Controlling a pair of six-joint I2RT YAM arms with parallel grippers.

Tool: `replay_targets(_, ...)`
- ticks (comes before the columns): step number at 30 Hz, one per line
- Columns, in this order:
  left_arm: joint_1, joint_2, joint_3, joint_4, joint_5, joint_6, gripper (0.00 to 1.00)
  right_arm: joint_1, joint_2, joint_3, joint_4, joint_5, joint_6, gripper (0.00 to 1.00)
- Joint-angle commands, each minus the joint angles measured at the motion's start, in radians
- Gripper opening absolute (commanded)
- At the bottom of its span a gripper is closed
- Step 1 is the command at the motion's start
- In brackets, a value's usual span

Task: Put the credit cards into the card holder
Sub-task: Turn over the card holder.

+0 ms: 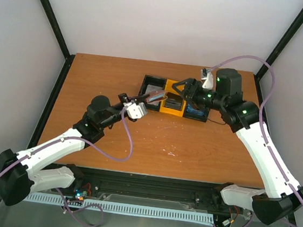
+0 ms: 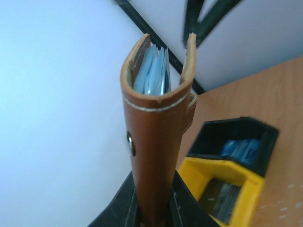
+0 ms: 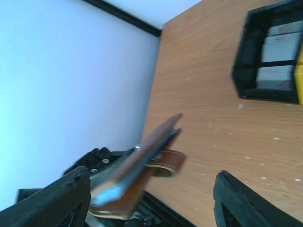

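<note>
Left gripper (image 2: 154, 213) pinches the holder (image 2: 154, 142) by its fold, nearly closed; right gripper (image 3: 151, 198) spread wide, empty, with the holder just ahead.

The left arm (image 1: 56, 147) reaches in from the near left corner of the wooden table (image 1: 201, 151), and the left gripper (image 1: 142, 101) holds the brown card holder (image 1: 154, 96) edge-up, pointing towards the black-and-yellow tray (image 1: 171, 113). The right gripper (image 1: 182, 89) hovers over the tray's yellow middle compartment (its dark fingers are hard to separate against the tray). Whitish-grey credit cards (image 1: 154, 88) lie in the left black compartment, and blue cards (image 1: 195, 113) in the right one.
</note>
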Motion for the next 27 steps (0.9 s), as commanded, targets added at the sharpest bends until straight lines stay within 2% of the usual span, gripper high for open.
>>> replay_targets(1,-0.011,-0.043,-0.017,0.148,0.001,0.380,0.01,0.066,0.072,0.086,-0.001,-0.045,0.081,0.72)
replay_targets(7,-0.011,-0.049,-0.006,0.190,0.048,0.495,0.02,0.147,0.100,0.056,0.037,-0.034,0.121,0.75)
replay_targets(10,-0.011,-0.020,0.000,0.248,0.033,0.491,0.02,0.187,0.130,0.040,0.071,-0.072,0.150,0.75)
replay_targets(13,-0.011,0.011,0.024,0.291,-0.013,0.415,0.02,0.222,0.128,0.001,0.143,-0.075,0.211,0.72)
replay_targets(15,-0.011,0.020,0.035,0.287,-0.036,0.385,0.04,0.225,0.111,-0.030,0.198,-0.055,0.254,0.63)
replay_targets(17,-0.010,0.012,0.029,0.282,-0.040,0.362,0.07,0.225,0.090,-0.054,0.245,-0.020,0.287,0.50)
replay_targets(21,-0.011,-0.019,0.006,0.255,-0.049,0.321,0.15,0.225,0.063,-0.068,0.277,0.050,0.278,0.28)
replay_targets(23,-0.010,-0.035,0.000,0.228,-0.059,0.278,0.26,0.225,0.050,-0.086,0.321,0.070,0.267,0.21)
replay_targets(25,-0.011,-0.054,0.002,0.192,-0.085,0.205,0.43,0.225,0.037,-0.106,0.356,0.091,0.235,0.18)
replay_targets(26,-0.011,-0.064,0.001,0.166,-0.101,0.154,0.60,0.225,0.029,-0.112,0.371,0.102,0.214,0.17)
replay_targets(27,-0.011,-0.073,0.000,0.129,-0.117,0.108,0.70,0.225,0.022,-0.118,0.387,0.109,0.186,0.17)
